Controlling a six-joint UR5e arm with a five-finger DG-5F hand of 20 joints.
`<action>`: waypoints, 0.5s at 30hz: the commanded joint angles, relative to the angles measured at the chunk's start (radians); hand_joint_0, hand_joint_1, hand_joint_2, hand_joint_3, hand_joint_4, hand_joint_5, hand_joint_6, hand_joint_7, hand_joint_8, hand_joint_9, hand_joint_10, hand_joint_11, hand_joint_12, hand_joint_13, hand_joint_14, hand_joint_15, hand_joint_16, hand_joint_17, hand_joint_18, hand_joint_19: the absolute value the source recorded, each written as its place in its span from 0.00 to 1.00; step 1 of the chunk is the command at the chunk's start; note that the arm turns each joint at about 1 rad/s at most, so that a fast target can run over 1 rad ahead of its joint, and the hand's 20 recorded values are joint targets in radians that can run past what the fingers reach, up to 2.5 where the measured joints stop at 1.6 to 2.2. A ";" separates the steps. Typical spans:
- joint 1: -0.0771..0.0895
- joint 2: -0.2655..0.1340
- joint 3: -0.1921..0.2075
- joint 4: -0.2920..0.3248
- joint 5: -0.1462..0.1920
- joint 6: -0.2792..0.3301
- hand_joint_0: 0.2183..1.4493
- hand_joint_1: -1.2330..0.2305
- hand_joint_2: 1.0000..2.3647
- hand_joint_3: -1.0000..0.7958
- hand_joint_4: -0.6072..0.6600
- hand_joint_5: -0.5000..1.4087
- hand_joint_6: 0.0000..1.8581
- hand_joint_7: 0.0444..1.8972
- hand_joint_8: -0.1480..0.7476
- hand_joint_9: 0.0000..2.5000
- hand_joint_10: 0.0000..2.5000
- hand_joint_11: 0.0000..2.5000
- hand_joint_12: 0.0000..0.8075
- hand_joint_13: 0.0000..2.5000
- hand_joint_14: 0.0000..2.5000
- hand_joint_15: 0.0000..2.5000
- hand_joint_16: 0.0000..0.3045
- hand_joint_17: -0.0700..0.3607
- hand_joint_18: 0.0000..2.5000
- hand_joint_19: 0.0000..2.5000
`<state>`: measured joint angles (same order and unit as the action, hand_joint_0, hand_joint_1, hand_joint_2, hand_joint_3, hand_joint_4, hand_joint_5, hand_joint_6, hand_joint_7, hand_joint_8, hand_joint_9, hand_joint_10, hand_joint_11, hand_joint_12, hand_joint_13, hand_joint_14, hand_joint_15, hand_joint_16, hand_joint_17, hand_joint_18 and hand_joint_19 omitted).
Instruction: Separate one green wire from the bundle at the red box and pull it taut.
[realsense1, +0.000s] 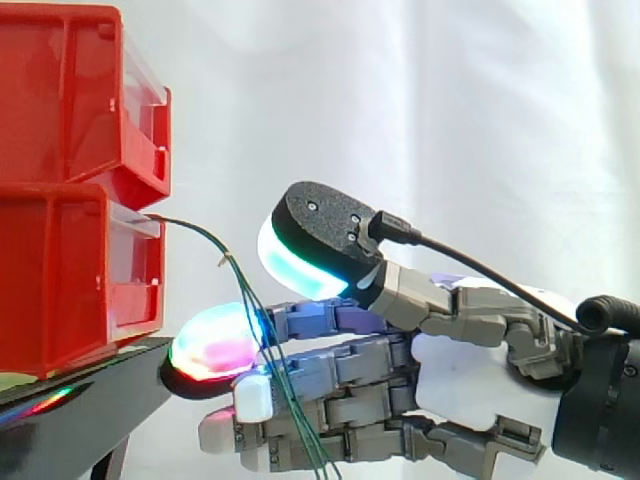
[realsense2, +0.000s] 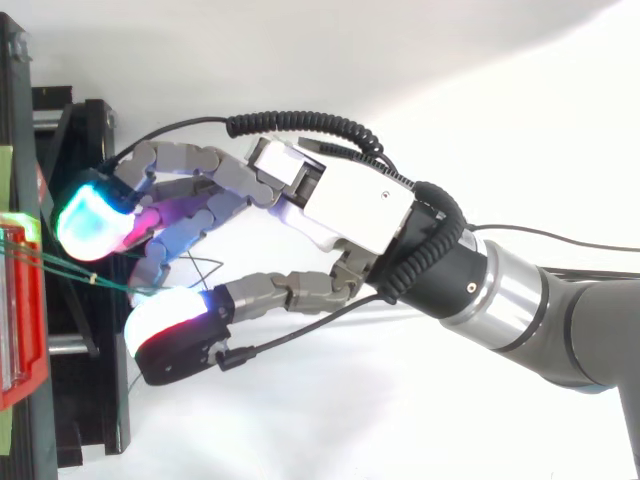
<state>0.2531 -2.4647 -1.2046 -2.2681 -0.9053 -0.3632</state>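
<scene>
Hand (realsense1: 460, 370) entering from the right of the side view, fingers reaching toward the front edge of two stacked red bins, the upper bin (realsense1: 60, 100) and the lower bin (realsense1: 60, 280), both on a black stand (realsense1: 90, 395). From the front lip of the lower bin the green wires (realsense1: 248, 300) arch out to the right, then drop as a loose fan across the fingers and past the lower edge of the view; they hang slack, not taut. The thumb pad (realsense1: 300, 262), glowing cyan under a black back, stands above and apart from the foremost finger pad (realsense1: 215, 345), which glows red, green and magenta just off the stand's edge. The wires run down through the gap between the two and touch the finger pad's right side. The hand is thus spread apart and clamped on nothing. In the top view the same wires cross from the bin at the left edge and pass between finger pad and thumb pad. Behind hangs a white curtain (realsense1: 450, 100); open room lies above the thumb and to the right of the bins
</scene>
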 joint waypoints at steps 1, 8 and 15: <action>0.000 0.001 0.000 0.012 -0.015 -0.005 0.22 0.37 0.00 0.28 0.73 0.20 0.27 0.51 0.48 0.46 0.01 0.25 0.47 0.34 0.00 0.13 0.20 0.48 0.27 0.07; 0.003 0.000 -0.001 -0.011 -0.024 0.035 0.24 0.36 0.00 0.28 0.72 0.20 0.27 0.53 0.47 0.47 0.01 0.27 0.46 0.35 0.01 0.14 0.19 0.47 0.28 0.08; -0.002 0.001 0.000 -0.059 -0.043 0.092 0.26 0.36 0.00 0.28 0.71 0.21 0.27 0.56 0.46 0.48 0.01 0.28 0.45 0.36 0.01 0.14 0.19 0.46 0.29 0.09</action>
<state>0.2539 -2.4639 -1.2043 -2.3081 -0.9396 -0.2964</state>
